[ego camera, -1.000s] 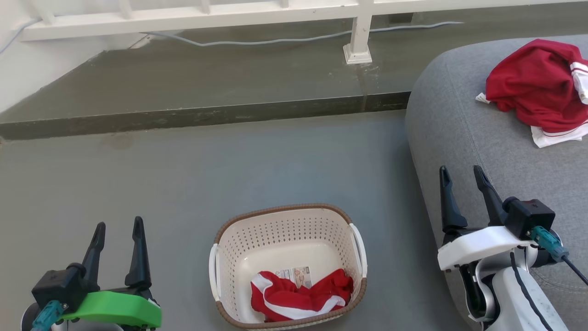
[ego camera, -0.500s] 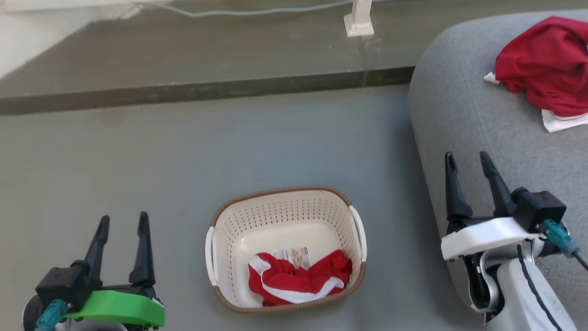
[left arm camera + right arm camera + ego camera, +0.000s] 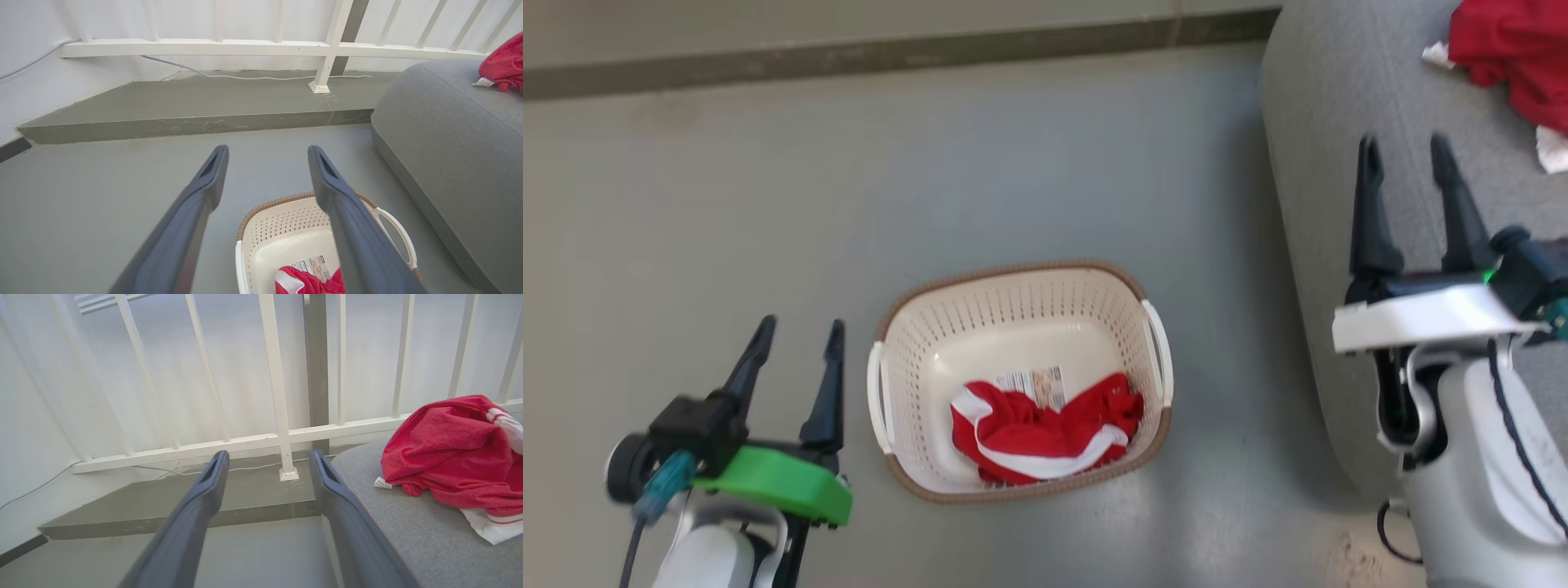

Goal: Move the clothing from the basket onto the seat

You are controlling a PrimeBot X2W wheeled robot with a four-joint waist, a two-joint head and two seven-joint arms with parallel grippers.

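Head view places one red-and-white garment [image 3: 1041, 429] crumpled in the near half of the basket [image 3: 1013, 306], partly covering the sticker [image 3: 1036, 382] on its base. We note the second garment [image 3: 1511, 57] lying on the seat [image 3: 1327, 139] at the top right corner, cut by the frame edge.

Right wrist view shows more of that garment. It is heaped near the seat's rounded end, and its small white label [image 3: 383, 482] lies on the grey fabric. A white railing [image 3: 282, 396] stands behind it.

Left wrist view adds a raised concrete step [image 3: 163, 106] beyond the basket, with a cable [image 3: 229, 76] running along it.

The basket stands on open floor [image 3: 727, 204], apart from the seat's edge, with a strip of floor between them.

We record the left gripper [image 3: 800, 325] hovering just left of the basket, fingers spread and holding nothing. The right gripper [image 3: 1404, 143] hangs over the seat's near edge, fingers likewise apart and empty.
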